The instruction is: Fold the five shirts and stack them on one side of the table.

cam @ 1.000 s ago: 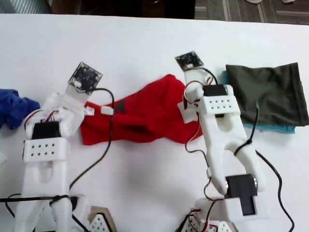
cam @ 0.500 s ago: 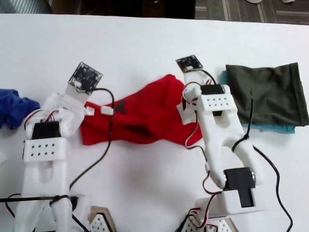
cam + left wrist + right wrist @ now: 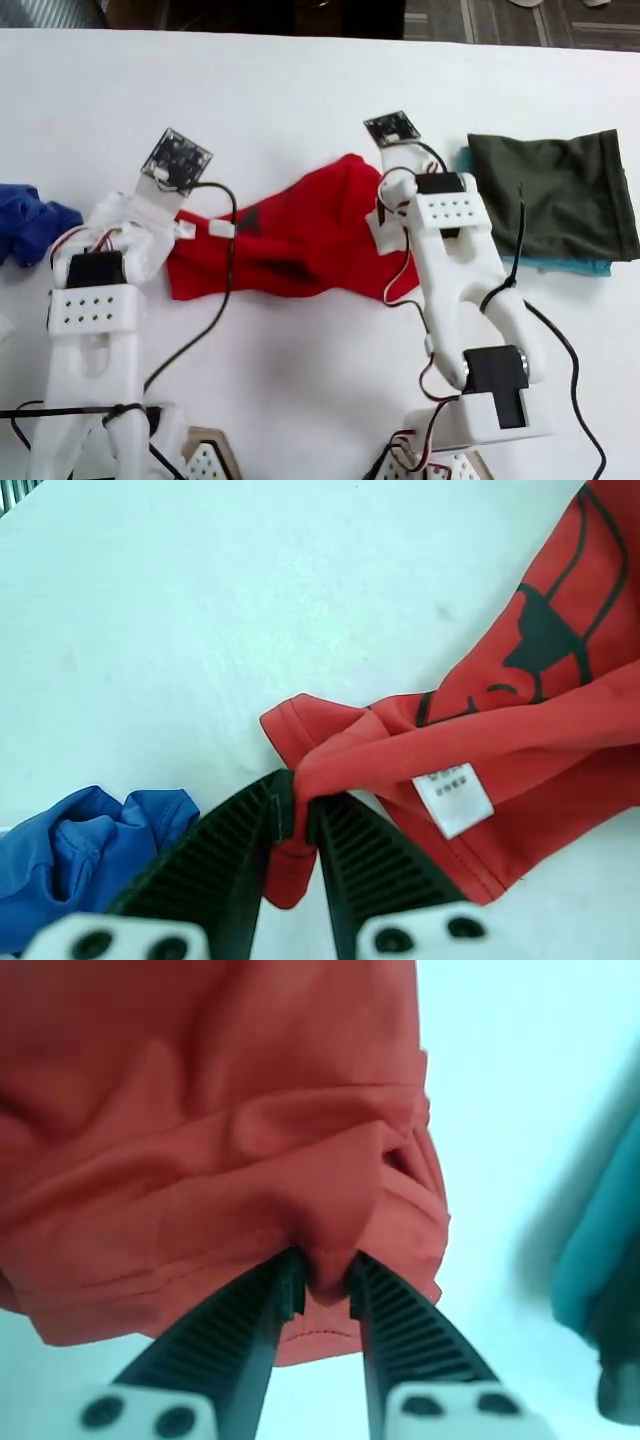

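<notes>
A red shirt lies stretched across the middle of the white table, between both arms. My left gripper is shut on a bunched edge of the red shirt at its left end, near a white label. My right gripper is shut on a fold of the red shirt at its right end. A dark green folded shirt rests on a teal one at the right side. A crumpled blue shirt lies at the left edge, also seen as blue cloth beside my left gripper.
Black cables hang from both arms over the table front. The far edge of the table is bare white surface. A dark floor lies beyond the table's back edge.
The right arm has shifted slightly. The left arm has not moved.
</notes>
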{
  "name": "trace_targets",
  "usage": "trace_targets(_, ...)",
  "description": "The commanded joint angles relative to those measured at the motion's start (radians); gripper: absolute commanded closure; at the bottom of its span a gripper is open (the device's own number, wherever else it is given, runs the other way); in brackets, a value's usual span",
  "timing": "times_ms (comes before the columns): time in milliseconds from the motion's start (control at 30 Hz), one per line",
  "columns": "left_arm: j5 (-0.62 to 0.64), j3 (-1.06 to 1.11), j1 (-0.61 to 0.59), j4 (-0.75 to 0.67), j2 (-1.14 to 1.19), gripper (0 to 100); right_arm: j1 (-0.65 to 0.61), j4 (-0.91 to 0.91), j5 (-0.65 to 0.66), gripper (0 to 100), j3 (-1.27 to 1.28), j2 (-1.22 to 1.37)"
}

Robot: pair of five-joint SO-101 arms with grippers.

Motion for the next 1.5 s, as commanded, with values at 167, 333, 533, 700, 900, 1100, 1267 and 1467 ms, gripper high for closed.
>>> trace_targets(167,0.009,-0.004,-0.009,-0.011,-0.023,97,0.001,-0.004,-0.009,91.9,-0.114,-0.005)
trace_targets(333,0.009,-0.007,-0.009,-0.011,-0.023,97,0.001,-0.004,-0.009,93.0,-0.110,-0.002)
trace_targets(533,0.009,-0.008,-0.009,-0.011,-0.023,97,0.001,-0.012,-0.009,97.7,-0.101,-0.002)
trace_targets(700,0.009,-0.005,-0.009,-0.011,-0.025,97,0.001,-0.051,-0.012,97.8,-0.114,-0.018)
trace_targets(900,0.011,-0.097,-0.008,0.058,-0.031,97,-0.001,0.024,-0.015,97.8,-0.342,-0.099)
trace_targets(1100,0.011,-0.298,0.009,0.132,-0.029,97,-0.007,0.114,-0.023,97.8,-0.655,-0.120)
trace_targets(1267,0.011,-0.533,0.064,0.216,-0.029,97,0.007,0.140,-0.052,97.8,-0.841,-0.124)
trace_targets(1467,0.011,-0.851,0.146,0.292,-0.029,97,0.051,0.222,-0.052,97.8,-1.129,-0.128)
